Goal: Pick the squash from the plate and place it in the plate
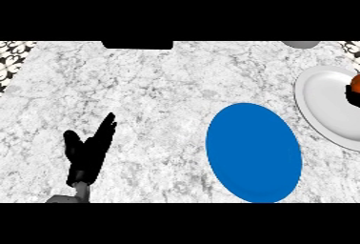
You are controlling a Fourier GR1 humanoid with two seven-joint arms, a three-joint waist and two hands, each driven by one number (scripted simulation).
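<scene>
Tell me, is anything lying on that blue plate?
Empty: the blue plate shows only bare blue surface. The orange squash is held over the white plate.

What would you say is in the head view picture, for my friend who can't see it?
A blue plate lies bare on a grey marbled counter. At the right edge, a black robot hand holds something orange, mostly cut off, over a white plate. The left robot hand rests open at lower left, fingers up.

squash [355,84]: orange-brown, only a small part showing at the right edge of the frame, in the right robot hand, above the white plate
white plate [325,107]: round, upper right, cut by the frame edge
blue plate [254,152]: round, bare, lower right of centre, just beside the white one
</scene>
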